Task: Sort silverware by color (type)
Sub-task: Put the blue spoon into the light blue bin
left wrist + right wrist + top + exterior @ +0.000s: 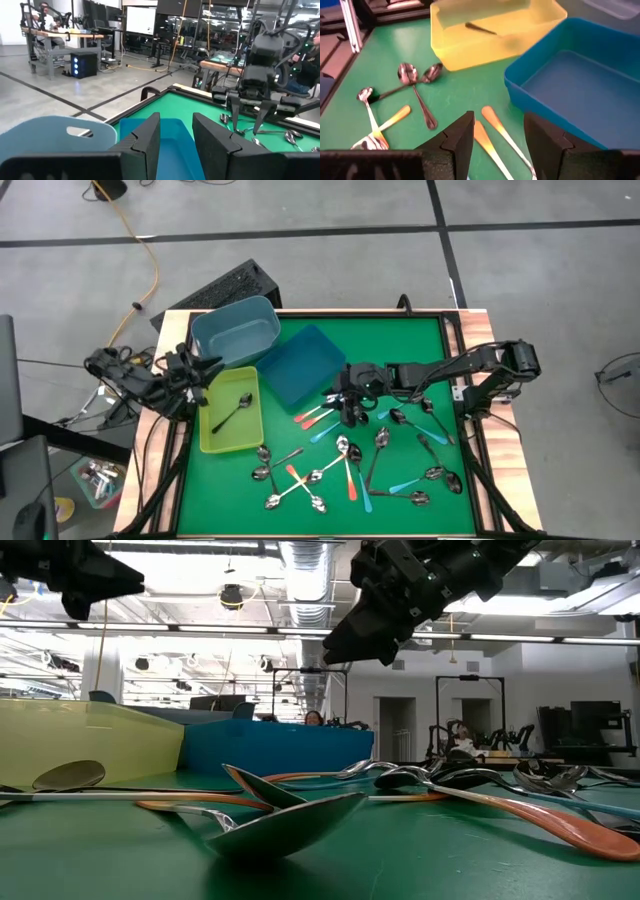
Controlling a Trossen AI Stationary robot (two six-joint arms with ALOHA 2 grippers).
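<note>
Right wrist view shows the right gripper, jaws apart and empty, directly above two orange-handled spoons lying on the green surface, handles running lengthwise between the jaws.

Spoons, lower middle of high view: shiny metal bowls seen, smooth orange and blue handles. Table top: soft matt green cover, wood edges. Yellow bin, dark blue bin, pale blue bin: smooth plastic.
</note>
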